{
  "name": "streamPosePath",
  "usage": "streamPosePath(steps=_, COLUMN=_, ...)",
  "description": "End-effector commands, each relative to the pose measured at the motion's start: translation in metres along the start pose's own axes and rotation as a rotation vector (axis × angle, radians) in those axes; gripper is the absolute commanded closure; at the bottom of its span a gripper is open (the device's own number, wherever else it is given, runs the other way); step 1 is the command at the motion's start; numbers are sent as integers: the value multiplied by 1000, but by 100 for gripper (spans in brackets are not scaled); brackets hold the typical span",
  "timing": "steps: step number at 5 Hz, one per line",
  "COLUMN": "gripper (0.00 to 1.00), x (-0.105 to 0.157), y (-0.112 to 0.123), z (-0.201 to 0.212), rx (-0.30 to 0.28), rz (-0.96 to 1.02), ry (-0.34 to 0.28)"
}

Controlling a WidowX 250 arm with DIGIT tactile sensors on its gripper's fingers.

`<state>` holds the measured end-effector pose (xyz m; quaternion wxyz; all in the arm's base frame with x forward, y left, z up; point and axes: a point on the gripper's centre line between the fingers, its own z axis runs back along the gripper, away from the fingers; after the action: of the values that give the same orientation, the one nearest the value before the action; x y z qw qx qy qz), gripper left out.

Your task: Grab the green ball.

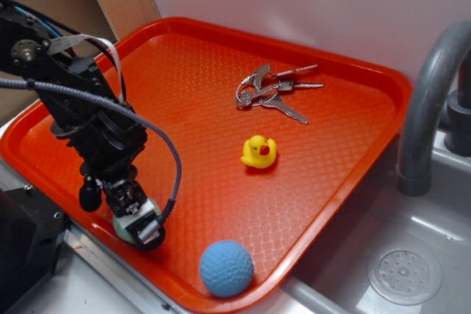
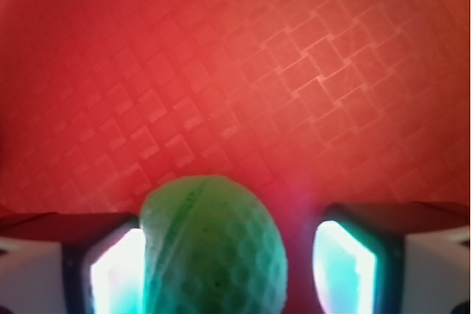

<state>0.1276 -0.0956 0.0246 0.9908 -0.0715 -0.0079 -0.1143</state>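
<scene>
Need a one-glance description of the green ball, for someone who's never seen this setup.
Start at the red tray beside the sink, then go to its near-left edge, under the gripper. The green ball sits between its fingers there. It is pale mint and dimpled; the similar ball to its right is blue.

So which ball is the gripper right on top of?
The green ball, at the tray's near left edge. It sits between the gripper's fingers, touching one with a gap at the other. The blue ball lies apart by the front rim.
</scene>
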Motion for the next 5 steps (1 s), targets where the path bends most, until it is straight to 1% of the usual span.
streamPosePath(steps=1, gripper=100, x=-1, y=-5, z=5, rx=21, rz=-5, ry=-8)
streamPosePath(steps=2, gripper=100, x=-2, y=6, z=35, rx=17, rz=1, ry=-16)
streamPosePath(steps=3, gripper=100, x=0, y=51, z=92, rx=25, rz=176, ry=-42)
streamPosePath(steps=4, gripper=100, x=2, y=88, z=151, rx=124, rz=311, ry=-46)
streamPosePath(steps=5, gripper=100, x=6, y=115, z=209, rx=191, rz=372, ry=-106)
